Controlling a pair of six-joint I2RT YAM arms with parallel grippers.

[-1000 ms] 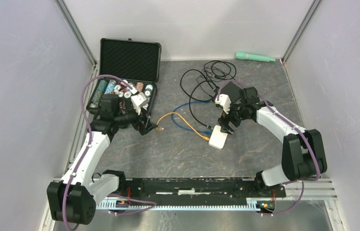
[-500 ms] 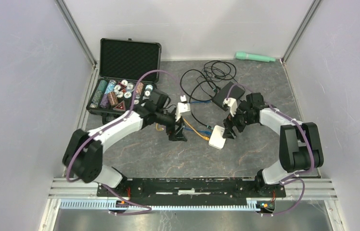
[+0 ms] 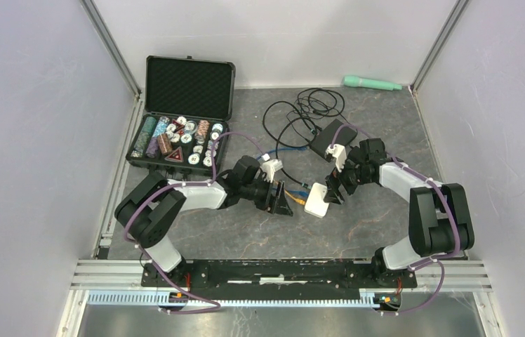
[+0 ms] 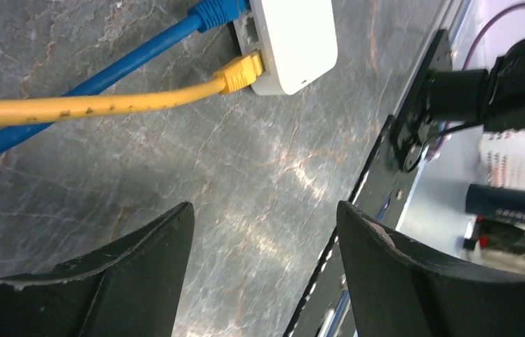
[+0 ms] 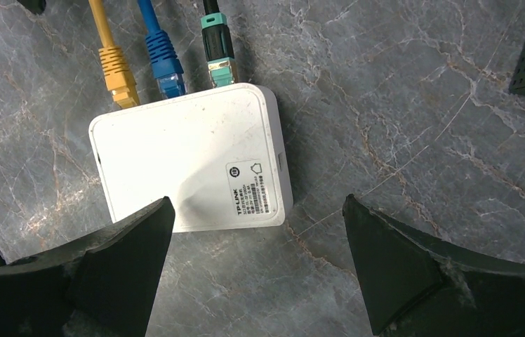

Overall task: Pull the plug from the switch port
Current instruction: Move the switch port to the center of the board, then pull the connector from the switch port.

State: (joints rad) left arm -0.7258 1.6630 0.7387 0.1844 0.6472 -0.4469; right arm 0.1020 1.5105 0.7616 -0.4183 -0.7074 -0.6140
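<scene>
One switch [image 5: 189, 161] lies flat near the middle of the table [image 3: 246, 232], with three plugs seated along one edge: a yellow plug [image 5: 118, 74], a blue plug [image 5: 165, 67] and a green plug [image 5: 217, 60]. None is out (nor gripped), so the whole pull is left. The left gripper [image 4: 263, 217] hangs open and empty, short of the yellow plug. The right gripper [image 5: 256, 210] gapes empty over the switch.

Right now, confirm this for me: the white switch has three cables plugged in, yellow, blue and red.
No red one: the third cable is black with a green plug. The white switch has three cables plugged in, yellow, blue and black; the right wrist view shows it.
</scene>
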